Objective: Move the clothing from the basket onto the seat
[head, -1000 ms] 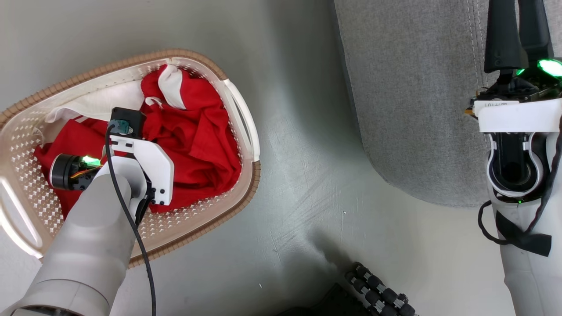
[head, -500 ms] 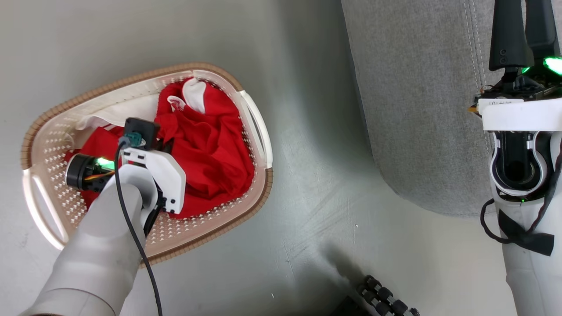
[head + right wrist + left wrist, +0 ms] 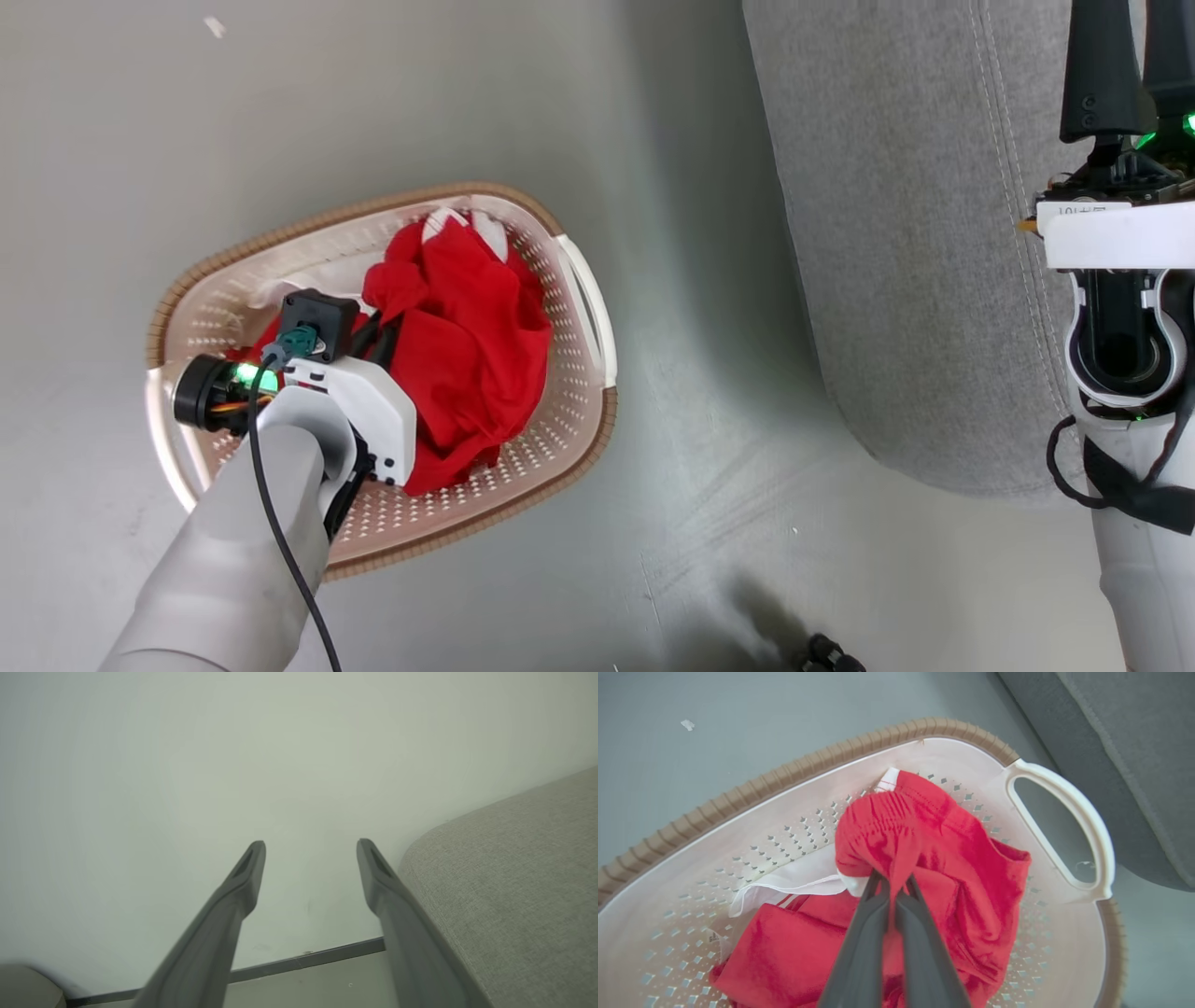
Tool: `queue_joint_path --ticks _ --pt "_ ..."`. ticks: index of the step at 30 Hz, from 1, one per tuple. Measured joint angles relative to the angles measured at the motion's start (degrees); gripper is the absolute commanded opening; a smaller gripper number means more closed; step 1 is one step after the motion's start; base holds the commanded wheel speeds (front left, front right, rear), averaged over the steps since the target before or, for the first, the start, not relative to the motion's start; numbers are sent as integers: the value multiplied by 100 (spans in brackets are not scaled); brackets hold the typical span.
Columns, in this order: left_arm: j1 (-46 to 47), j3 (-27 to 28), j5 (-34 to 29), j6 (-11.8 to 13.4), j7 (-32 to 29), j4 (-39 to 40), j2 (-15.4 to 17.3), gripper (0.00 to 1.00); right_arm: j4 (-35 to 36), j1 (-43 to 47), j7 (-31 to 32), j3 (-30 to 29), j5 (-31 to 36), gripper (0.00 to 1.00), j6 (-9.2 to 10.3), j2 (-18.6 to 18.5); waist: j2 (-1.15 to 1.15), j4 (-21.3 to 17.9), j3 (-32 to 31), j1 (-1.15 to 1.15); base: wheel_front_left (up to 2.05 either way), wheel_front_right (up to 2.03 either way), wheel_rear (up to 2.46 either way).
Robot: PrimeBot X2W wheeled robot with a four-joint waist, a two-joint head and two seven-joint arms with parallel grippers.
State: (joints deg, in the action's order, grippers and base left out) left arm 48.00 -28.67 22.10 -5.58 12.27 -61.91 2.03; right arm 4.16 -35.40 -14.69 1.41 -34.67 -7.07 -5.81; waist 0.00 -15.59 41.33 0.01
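Left gripper [image 3: 892,882] is down inside the basket [image 3: 808,760], fingers clenched hard on a fold of the clothing [image 3: 924,826]. There's a knot of red bunched right at the tips, with a bit of elastic hem showing just past them. Every piece of clothing sits inside the basket. The main red heap leans toward the basket's handle [image 3: 1064,807] on the seat side, a second red piece lies lower near the basket's middle, and a white panel [image 3: 794,882] spreads against the perforated basket wall beside the tips. Nothing red hangs over the basket rim.

The seat [image 3: 915,233] stands to the right of the basket in the head view, apart from it, with a strip of grey floor [image 3: 700,420] between them. The right gripper [image 3: 310,847] is well away from the basket, up over the seat. Its fingers are spread wide with nothing between them, pointing at a pale wall [image 3: 187,765] beyond the seat's rounded corner.
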Motion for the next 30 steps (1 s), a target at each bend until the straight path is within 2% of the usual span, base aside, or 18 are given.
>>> queue_joint_path --ticks 11,30 --pt "-410 -197 315 -71 152 622 -9 0 -165 46 0 105 33 100 0 -199 0 306 -604 0 0 0 0" --pt "-970 -349 705 -110 196 2189 -13 0 -448 756 0 109 120 100 0 -408 0 821 -1733 -1 0 0 0"
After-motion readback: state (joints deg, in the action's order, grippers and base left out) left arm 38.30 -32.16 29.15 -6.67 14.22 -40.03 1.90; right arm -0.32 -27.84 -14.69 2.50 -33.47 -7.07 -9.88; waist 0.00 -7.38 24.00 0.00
